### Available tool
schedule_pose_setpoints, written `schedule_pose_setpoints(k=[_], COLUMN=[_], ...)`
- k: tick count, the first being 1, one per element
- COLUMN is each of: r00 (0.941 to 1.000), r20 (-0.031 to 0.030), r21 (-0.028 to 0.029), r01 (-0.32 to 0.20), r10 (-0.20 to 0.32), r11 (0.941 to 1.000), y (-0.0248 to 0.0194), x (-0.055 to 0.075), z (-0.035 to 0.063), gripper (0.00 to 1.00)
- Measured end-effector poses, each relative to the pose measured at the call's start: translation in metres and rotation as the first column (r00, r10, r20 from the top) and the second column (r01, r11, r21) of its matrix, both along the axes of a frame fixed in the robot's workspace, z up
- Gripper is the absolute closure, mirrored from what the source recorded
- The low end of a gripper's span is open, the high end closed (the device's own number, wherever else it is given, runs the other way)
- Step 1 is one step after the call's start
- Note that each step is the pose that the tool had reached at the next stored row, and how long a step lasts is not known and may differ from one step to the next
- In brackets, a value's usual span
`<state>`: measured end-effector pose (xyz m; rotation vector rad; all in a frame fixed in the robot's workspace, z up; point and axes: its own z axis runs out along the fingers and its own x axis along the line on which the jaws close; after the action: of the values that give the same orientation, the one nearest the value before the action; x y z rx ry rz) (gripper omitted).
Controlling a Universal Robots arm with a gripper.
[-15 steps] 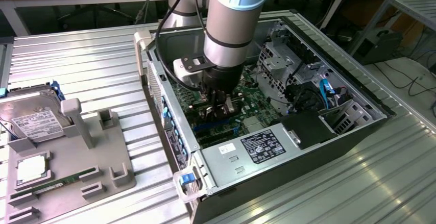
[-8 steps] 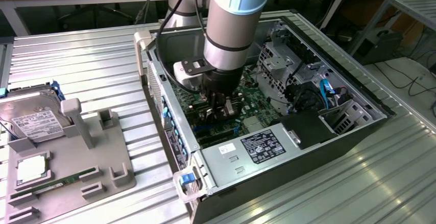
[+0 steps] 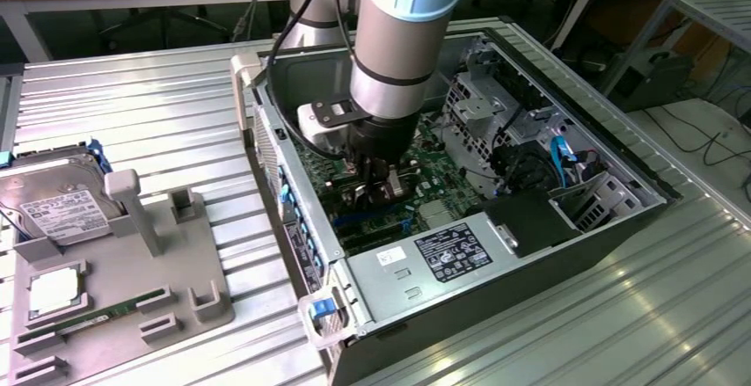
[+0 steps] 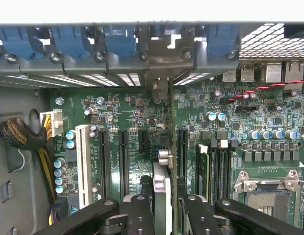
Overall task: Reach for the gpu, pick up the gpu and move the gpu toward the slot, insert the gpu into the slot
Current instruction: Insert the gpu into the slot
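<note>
The gpu (image 4: 167, 147) stands on edge over the motherboard, a thin dark card seen edge-on in the wrist view. Its silvery bracket (image 4: 164, 56) reaches the case's rear wall, under the blue clips. My gripper (image 4: 166, 208) is shut on the card, one black finger (image 4: 141, 215) on each flat side. In the exterior view the gripper (image 3: 375, 194) is deep inside the open computer case (image 3: 610, 153), right down at the board. A short blue strip of the slot (image 3: 355, 222) shows beside the gripper's tip there. In the wrist view the slot is hidden beneath the card, so how deep the card sits cannot be told.
Black slots (image 4: 105, 156) and a white slot (image 4: 83, 164) flank the card, with a cable bundle (image 4: 17, 134) and CPU socket (image 4: 267, 188) further out. The power supply (image 3: 452, 250) fills the case's near end. A grey fixture (image 3: 129, 289) outside holds a hard drive (image 3: 53, 206) and memory stick (image 3: 100, 316).
</note>
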<state>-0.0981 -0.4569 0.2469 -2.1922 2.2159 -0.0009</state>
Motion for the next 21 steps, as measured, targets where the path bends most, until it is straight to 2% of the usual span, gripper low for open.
schedule_pose_setpoints(k=[7,21], r00=[0.9999,0.9999], r20=[-0.0121,-0.0124], r21=[0.0001,0.0001], r01=[0.003,0.003], r10=[-0.003,-0.003], r11=[1.0,1.0], y=[0.0,-0.0006], x=[0.0015,0.0016], z=[-0.0001,-0.0032], gripper=[0.72,0.72])
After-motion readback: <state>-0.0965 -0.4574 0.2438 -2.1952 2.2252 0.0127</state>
